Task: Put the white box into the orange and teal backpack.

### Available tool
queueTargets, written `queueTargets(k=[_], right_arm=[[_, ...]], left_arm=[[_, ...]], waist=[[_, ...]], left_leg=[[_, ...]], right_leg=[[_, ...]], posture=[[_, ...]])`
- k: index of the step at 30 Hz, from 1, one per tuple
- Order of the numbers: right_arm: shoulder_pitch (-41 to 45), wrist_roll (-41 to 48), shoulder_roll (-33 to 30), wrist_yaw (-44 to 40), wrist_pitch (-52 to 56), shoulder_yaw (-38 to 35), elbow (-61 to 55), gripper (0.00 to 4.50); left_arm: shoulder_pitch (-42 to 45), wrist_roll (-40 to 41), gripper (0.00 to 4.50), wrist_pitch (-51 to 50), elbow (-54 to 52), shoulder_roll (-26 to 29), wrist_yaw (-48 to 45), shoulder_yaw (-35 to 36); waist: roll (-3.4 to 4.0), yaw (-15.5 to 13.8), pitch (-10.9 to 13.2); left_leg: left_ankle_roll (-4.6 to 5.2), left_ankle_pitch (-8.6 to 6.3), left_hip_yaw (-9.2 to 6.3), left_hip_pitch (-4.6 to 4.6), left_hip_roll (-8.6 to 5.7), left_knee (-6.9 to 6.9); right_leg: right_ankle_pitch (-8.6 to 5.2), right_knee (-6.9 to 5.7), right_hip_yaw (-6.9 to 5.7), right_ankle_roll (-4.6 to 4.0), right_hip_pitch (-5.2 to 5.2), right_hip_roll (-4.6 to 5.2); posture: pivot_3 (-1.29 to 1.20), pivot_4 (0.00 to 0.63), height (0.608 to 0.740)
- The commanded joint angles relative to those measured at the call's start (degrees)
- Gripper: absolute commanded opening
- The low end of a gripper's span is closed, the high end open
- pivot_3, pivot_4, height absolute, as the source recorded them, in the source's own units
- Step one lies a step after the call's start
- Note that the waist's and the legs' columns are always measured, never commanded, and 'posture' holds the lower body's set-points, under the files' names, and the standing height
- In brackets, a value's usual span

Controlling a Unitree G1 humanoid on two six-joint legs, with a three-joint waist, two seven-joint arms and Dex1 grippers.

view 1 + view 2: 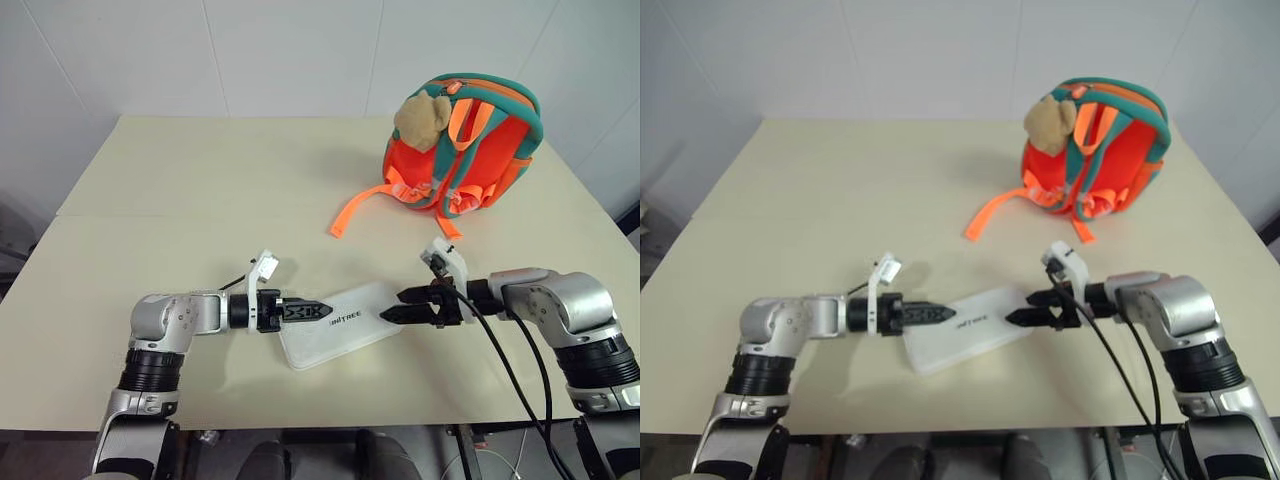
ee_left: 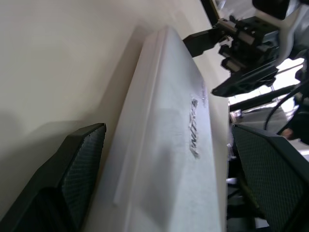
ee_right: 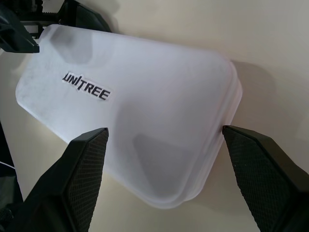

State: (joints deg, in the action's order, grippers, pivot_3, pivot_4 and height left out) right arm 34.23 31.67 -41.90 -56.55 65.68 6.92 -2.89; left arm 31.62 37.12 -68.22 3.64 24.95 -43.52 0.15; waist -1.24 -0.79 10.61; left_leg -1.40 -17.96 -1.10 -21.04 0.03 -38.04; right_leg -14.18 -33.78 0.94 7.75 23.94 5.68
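The white box with its dark UNITREE lettering lies flat on the table, slanted, near the front edge. My left gripper is open at the box's left end, one finger on each side of it. My right gripper is open at the right end, and its fingers flank that rounded corner with small gaps. The box rests on the table between both hands. The orange and teal backpack stands upright at the far right, a tan plush toy on its top.
The cream table stretches bare to the left and back. An orange strap trails from the backpack toward the middle. Black cables hang from my right wrist over the front edge. White walls close the back.
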Motion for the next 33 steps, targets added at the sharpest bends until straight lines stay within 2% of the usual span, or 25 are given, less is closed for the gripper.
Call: queueTargets(k=[1, 7, 11, 14, 17, 18, 20, 25, 33], right_arm=[[-0.6, 1.3, 0.1, 0.4, -0.1, -1.5, -2.2, 4.50], [-1.2, 1.5, 0.5, 0.4, -1.0, -1.0, -1.9, 4.50], [-0.7, 1.3, 1.1, 0.1, -1.6, -0.2, -1.1, 4.50], [-0.2, 0.9, 1.7, -0.2, -2.0, 0.5, -0.3, 4.50], [0.5, 0.6, 2.1, -0.5, -2.4, 1.2, 0.6, 4.50], [0.7, 0.5, 2.3, -0.6, -2.6, 1.4, 0.8, 4.50], [0.9, 0.5, 2.4, -0.8, -2.9, 1.8, 1.2, 4.50], [1.0, 0.4, 2.6, -1.2, -3.3, 2.3, 1.5, 4.50], [0.0, 0.9, 1.9, -1.4, -3.3, 2.0, 0.4, 4.50]], left_arm=[[-0.5, -4.3, 4.48, 2.6, 3.1, 4.3, 1.8, 1.0], [-2.2, -0.2, 4.48, -1.7, -1.7, 14.1, -0.3, 4.6], [-5.1, 3.2, 4.48, -7.6, -6.8, 19.6, -0.9, 8.4], [-7.4, 7.2, 4.48, -14.6, -10.7, 21.5, -0.6, 13.2], [-10.0, 11.9, 4.48, -21.5, -14.6, 20.4, 0.8, 18.6], [-11.3, 14.1, 4.48, -23.1, -16.1, 19.8, 1.7, 20.0], [-14.2, 18.5, 4.48, -24.3, -18.5, 19.0, 4.1, 21.8], [-20.3, 26.7, 4.48, -24.3, -21.2, 18.4, 11.4, 23.0], [-24.1, 32.9, 4.48, -24.3, -22.2, 15.2, 21.0, 23.6]], waist=[[0.00, 0.3, 0.0], [-0.03, 2.9, 0.0], [-0.05, 2.8, 0.0], [-0.05, 2.4, 0.0], [-0.07, 2.2, 0.0], [-0.06, 2.2, 0.0], [-0.07, 2.2, 0.0], [-0.07, 2.2, 0.0], [-0.07, 2.2, 0.0]], left_leg=[[-0.01, 0.01, -0.02, 0.03, 0.01, 0.00], [0.00, 0.06, 0.02, 0.52, 0.18, 0.11], [0.00, 0.06, 0.00, 0.56, 0.22, 0.30], [-0.01, 0.04, 0.00, 0.47, 0.21, 0.58], [-0.01, 0.04, -0.05, 0.10, 0.20, 0.68], [-0.01, 0.04, -0.05, -0.25, 0.19, 0.64], [-0.04, 0.05, 0.02, -0.36, 0.16, 0.65], [-0.09, 0.01, 0.05, -0.35, 0.20, 0.67], [-0.18, 0.06, 0.09, -0.18, 0.19, 0.66]], right_leg=[[0.03, 0.00, -0.02, -0.05, -0.03, -0.01], [0.02, 0.02, -0.03, -0.57, -0.37, -0.17], [0.09, -0.02, -0.01, -0.40, -0.32, -0.20], [0.07, -0.06, -0.01, -0.35, -0.15, -0.18], [0.06, -0.02, -0.11, -0.34, 0.14, -0.13], [0.06, -0.05, -0.12, -0.34, 0.45, -0.11], [0.07, -0.08, -0.13, -0.33, 0.63, -0.01], [0.06, 0.04, -0.27, -0.34, 0.63, 0.05], [0.03, 0.05, -0.30, -0.40, 0.58, 0.05]], posture=[[0.00, 0.150, 0.740], [0.00, 0.150, 0.740], [0.00, 0.150, 0.740], [0.00, 0.150, 0.740], [0.00, 0.150, 0.740], [0.00, 0.150, 0.740], [0.00, 0.150, 0.740], [0.00, 0.150, 0.740], [0.00, 0.150, 0.740]])
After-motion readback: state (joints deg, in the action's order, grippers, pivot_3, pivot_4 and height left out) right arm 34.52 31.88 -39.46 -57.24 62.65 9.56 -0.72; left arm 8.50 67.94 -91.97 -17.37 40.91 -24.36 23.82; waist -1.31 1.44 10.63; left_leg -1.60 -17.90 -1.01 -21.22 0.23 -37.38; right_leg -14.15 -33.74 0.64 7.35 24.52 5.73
